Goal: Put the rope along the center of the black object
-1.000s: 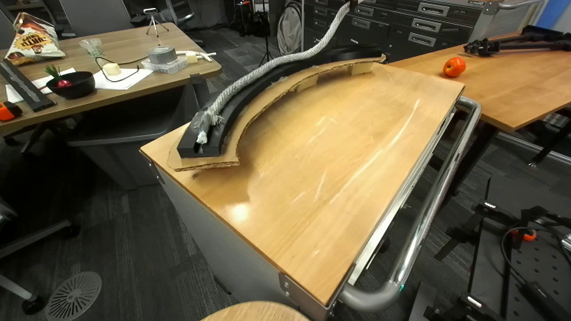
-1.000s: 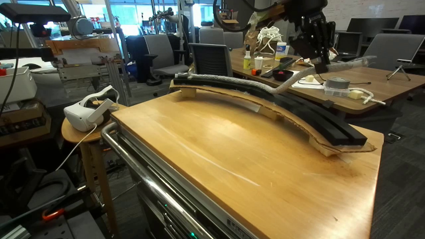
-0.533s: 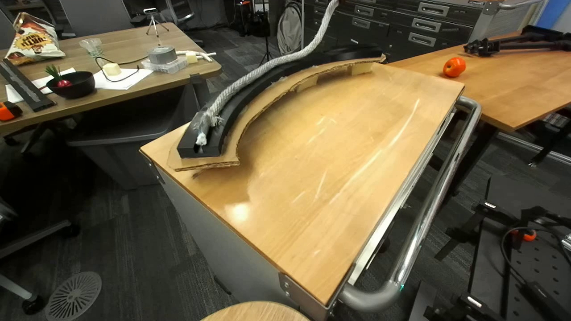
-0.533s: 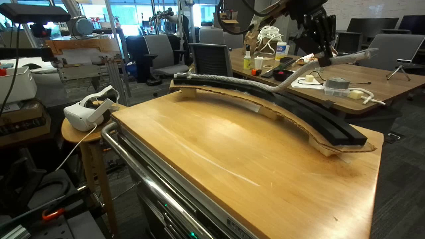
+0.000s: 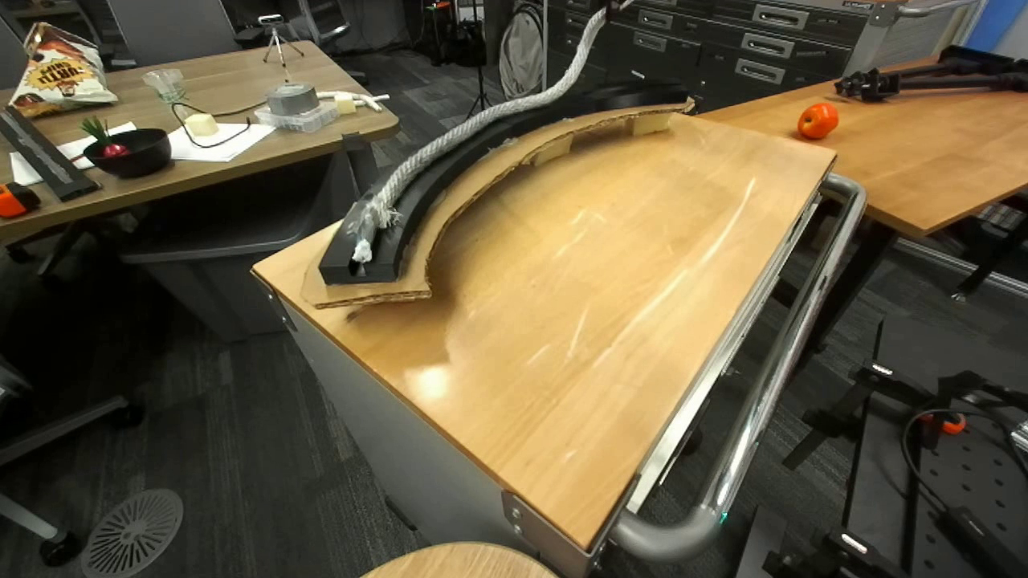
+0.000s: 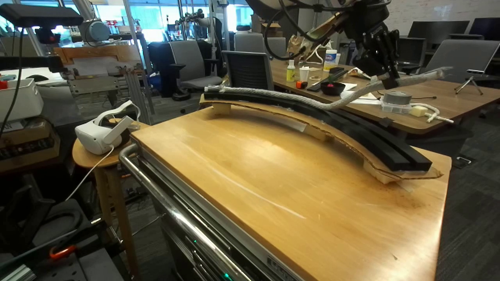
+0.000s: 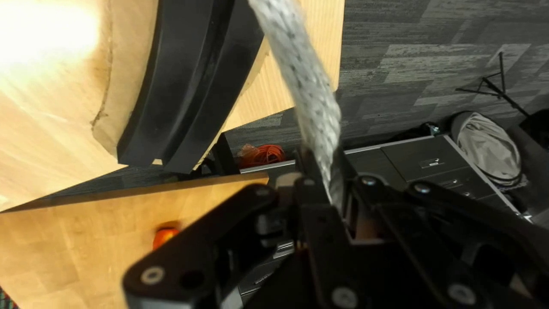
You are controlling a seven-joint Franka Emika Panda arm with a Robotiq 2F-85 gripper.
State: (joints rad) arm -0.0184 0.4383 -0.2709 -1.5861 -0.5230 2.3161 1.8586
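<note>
Lower than half a second ago, our gripper [image 7: 327, 161] pinches the rope [image 7: 308, 77] near one end; the other stretch lies on the black track [image 6: 371, 136]. Around it we see a headset [image 6: 93, 136] on a stool [image 6: 86, 159], and a dark bowl [image 5: 140, 164] on a neighbouring table [image 5: 225, 76].

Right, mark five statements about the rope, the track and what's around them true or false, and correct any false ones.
1. The hand is shut on the rope. True.
2. One end of the rope lies on the black track. True.
3. The black track is straight. False: it curves in an arc.
4. The whole rope touches the black track. False: near the hand it rises clear.
5. The VR headset rests on the round wooden stool. True.
</note>
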